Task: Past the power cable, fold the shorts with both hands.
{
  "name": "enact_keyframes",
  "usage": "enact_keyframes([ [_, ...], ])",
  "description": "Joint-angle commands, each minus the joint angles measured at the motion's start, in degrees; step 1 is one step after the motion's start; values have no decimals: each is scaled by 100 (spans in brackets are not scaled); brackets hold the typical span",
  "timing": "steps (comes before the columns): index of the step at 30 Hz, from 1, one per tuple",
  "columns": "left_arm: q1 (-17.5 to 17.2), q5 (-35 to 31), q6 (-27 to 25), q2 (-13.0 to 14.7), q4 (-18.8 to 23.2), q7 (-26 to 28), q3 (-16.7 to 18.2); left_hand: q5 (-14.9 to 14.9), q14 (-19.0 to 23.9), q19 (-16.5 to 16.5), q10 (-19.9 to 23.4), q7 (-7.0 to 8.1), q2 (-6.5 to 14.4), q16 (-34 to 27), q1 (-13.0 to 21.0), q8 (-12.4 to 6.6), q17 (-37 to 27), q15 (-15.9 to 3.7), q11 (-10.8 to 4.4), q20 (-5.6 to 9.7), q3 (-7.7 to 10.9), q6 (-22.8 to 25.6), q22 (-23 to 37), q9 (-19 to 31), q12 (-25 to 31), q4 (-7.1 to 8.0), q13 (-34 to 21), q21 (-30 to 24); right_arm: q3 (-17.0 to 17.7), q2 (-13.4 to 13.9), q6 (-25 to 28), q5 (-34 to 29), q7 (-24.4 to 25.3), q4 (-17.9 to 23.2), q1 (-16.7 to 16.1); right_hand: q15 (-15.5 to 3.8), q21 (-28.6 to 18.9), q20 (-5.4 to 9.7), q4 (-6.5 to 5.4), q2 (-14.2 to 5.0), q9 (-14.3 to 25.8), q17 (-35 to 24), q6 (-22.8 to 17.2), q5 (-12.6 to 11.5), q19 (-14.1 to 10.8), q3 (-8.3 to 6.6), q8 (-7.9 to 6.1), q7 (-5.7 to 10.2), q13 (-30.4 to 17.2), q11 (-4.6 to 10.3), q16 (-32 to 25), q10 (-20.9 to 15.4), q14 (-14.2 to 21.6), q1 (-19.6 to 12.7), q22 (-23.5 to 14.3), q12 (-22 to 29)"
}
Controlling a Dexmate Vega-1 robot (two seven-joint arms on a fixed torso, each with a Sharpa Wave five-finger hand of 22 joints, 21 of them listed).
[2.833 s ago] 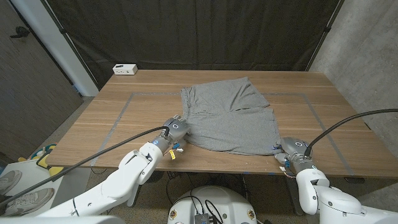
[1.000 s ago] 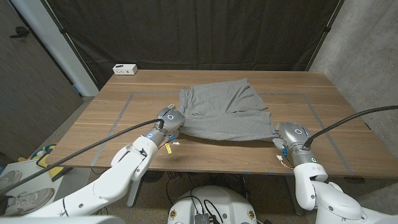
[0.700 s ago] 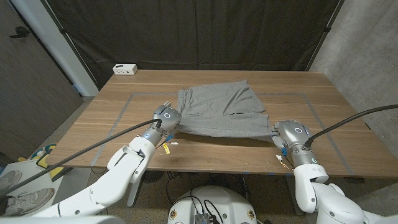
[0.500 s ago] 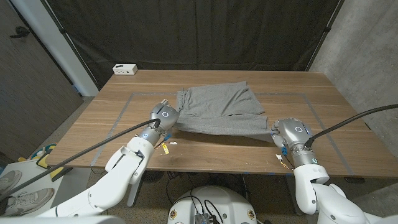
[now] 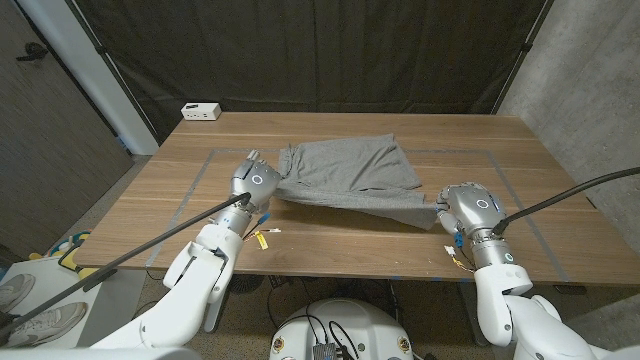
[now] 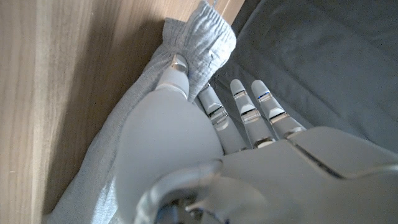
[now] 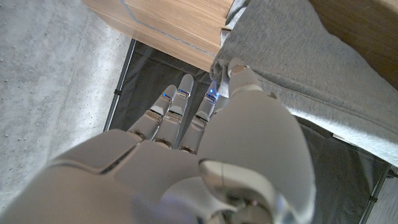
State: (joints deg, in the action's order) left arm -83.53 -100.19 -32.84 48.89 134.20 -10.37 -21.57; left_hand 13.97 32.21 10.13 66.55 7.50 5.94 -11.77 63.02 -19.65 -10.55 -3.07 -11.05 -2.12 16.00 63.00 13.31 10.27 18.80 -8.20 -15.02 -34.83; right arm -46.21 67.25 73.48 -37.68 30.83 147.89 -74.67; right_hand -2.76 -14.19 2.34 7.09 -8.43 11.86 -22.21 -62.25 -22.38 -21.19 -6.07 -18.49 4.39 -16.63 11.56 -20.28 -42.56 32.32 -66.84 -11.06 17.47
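Note:
Grey shorts lie in the middle of the wooden table, their near edge lifted off the wood. My left hand pinches the left corner of that edge. My right hand holds the right corner, and the cloth hangs stretched between the two. In the left wrist view my left hand has a bunched corner of the shorts between thumb and fingers. In the right wrist view my right hand holds the shorts the same way, with the fabric trailing off across the table.
A small white box stands at the table's far left corner. Grey tape lines mark a rectangle on the wood around the shorts. A dark curtain hangs behind the table, and a concrete wall rises on the right.
Both hands have lifted the near edge of the shorts and carried it away from the front edge toward the far side. The visible cloth has grown shorter front to back.

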Motion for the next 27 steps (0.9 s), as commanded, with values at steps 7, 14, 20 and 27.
enact_keyframes([
  [7,-370,-687,-68,-487,-2,228,421,72,49,40,140,27,-1,-9,83,64,-16,-974,-109,-30,-18,43,19,25,-34,23,-28,-57,127,-63,-174,-747,-309,-130,-36,-1036,-14,157,-27,-51,96,-38,-204,15,30,15,-21,-144,-39,-12,11,10,-16,-33,-19,-41],
  [14,-409,-663,55,-528,34,268,587,94,53,39,125,47,1,-7,83,107,-18,-970,-117,-24,-27,-3,21,28,-57,38,-30,-72,155,-137,-324,-1120,-642,-224,48,-1039,-16,163,-30,-53,94,-42,-198,24,26,27,-5,-139,-43,-11,22,10,-20,-44,-19,-47],
  [20,-426,-494,143,-549,57,342,720,111,76,43,118,54,20,-16,77,124,-23,-967,-122,-22,-30,-5,22,31,-72,58,-34,-86,347,-243,-605,-1255,-770,-348,-11,-1041,-16,168,-32,-54,95,-48,-205,30,26,36,-1,-145,-46,-11,21,14,-17,-50,-19,-52],
  [27,-397,-58,332,-507,159,217,903,133,88,44,124,76,18,-16,70,153,-24,-970,-123,-11,-45,-12,23,34,-87,74,-40,-102,512,-368,-860,-1514,-1092,-500,17,-1043,-18,165,-37,-58,100,-59,-202,39,24,47,7,-131,-49,-12,17,17,-9,-54,-19,-57],
])
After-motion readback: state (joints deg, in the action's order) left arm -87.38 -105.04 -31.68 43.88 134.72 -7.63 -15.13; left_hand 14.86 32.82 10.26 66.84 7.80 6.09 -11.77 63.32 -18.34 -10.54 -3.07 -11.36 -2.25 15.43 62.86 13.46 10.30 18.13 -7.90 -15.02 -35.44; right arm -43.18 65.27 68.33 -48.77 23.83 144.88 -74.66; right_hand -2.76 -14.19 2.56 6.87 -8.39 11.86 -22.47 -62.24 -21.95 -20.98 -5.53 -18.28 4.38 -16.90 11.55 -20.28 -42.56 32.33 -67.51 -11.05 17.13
